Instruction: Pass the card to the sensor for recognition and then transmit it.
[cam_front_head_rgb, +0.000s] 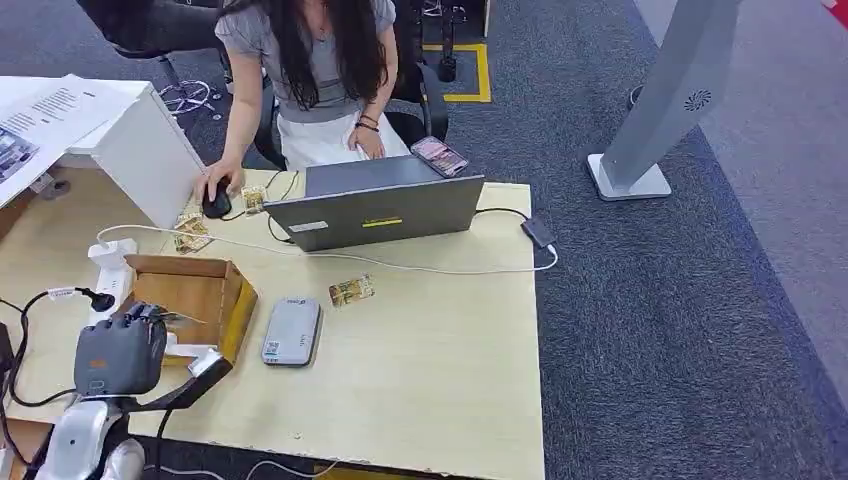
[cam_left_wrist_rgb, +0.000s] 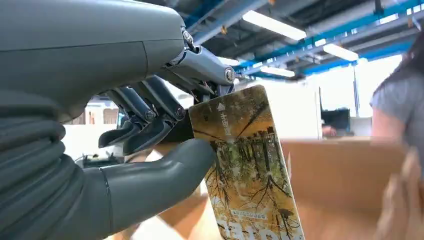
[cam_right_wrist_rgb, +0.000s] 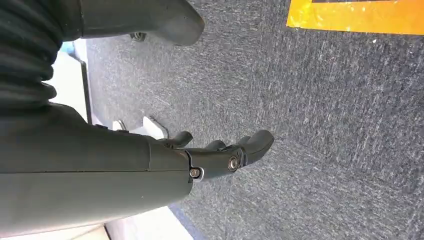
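Left hand (cam_left_wrist_rgb: 165, 150), grey with dark fingers, pinches a glossy plastic card printed with golden autumn trees (cam_left_wrist_rgb: 245, 170) between its thick thumb and fingers. Seen from the head camera, this hand (cam_front_head_rgb: 120, 352) hovers over the open brown cardboard box (cam_front_head_rgb: 232, 300) at the near left of the pale wooden table (cam_front_head_rgb: 440, 370). Right hand (cam_right_wrist_rgb: 225, 155) hangs beside the body above grey carpet, fingers loosely spread, holding nothing.

The grip takes just one edge of the card near its arrowed end, so most of its length juts out unsupported. A quick swing toward the flat grey rounded sensor pad (cam_front_head_rgb: 292, 331), which lies just beside the box, could probably make the card pivot or slip free. The box wall between hand and sensor might also catch the card's free end.

The card's long axis runs roughly crosswise to the fingers. Its printed arrow sits at the held end, and the opposite end points away from the hand; its true tilt cannot be told.
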